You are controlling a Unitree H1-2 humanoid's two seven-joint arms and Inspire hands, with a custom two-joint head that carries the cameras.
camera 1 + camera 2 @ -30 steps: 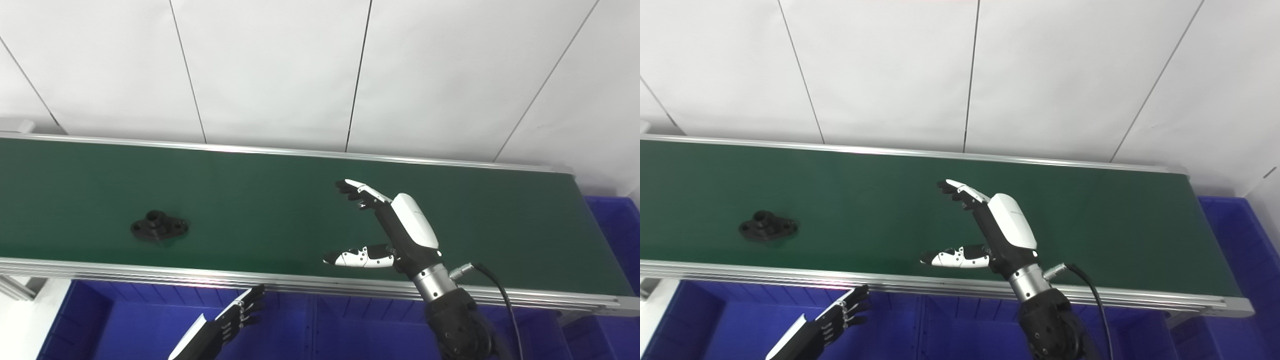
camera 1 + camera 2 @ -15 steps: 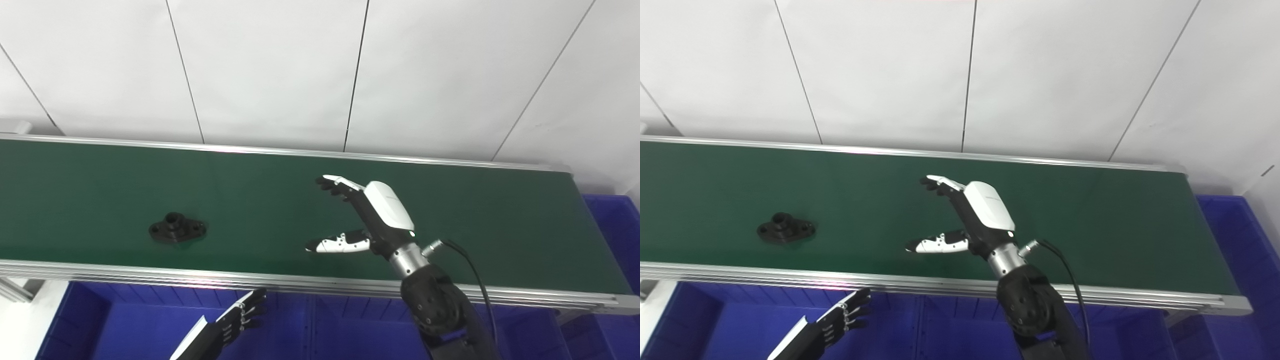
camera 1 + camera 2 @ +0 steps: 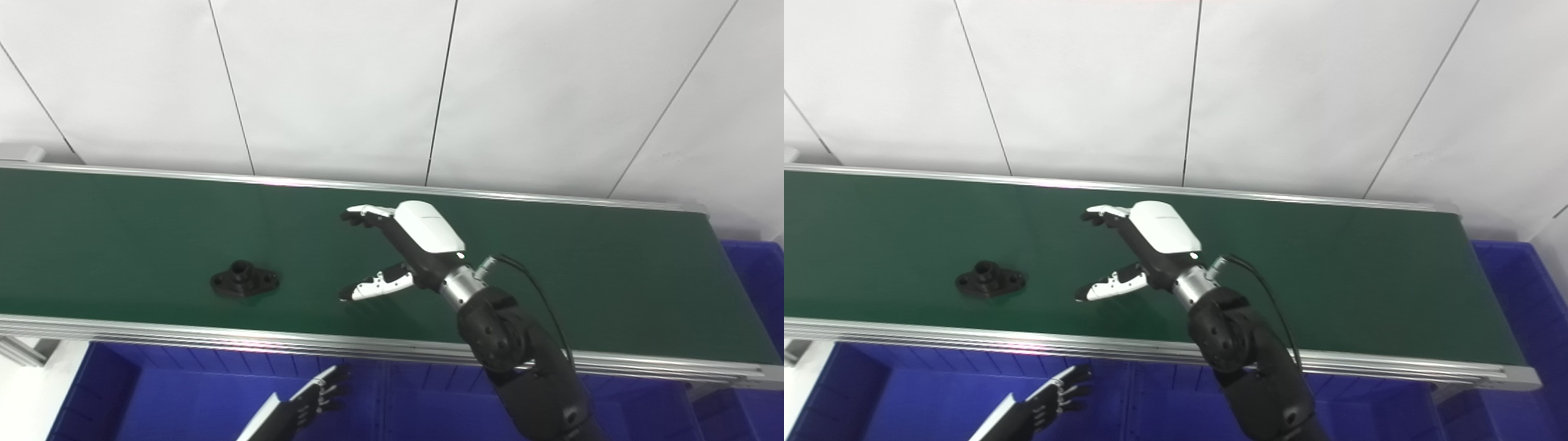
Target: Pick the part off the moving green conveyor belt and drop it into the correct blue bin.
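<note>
A black flanged part [image 3: 245,278] with a raised collar lies on the green conveyor belt [image 3: 122,233], left of centre near the front rail; it also shows in the right eye view [image 3: 990,279]. My right hand [image 3: 404,245] is open above the belt, fingers and thumb spread toward the part, about a hand's width to its right and holding nothing. My left hand [image 3: 312,401] is low at the bottom edge, below the belt and over a blue bin, fingers apart and empty.
Blue bins [image 3: 153,398] sit below the belt's front rail [image 3: 184,334], and another blue bin [image 3: 759,288] stands at the belt's right end. A white panelled wall rises behind the belt. A cable trails from my right wrist.
The part has ridden rightward along the belt. My right hand has moved left and farther over the belt toward it, staying open. My left hand has shifted slightly right and lower.
</note>
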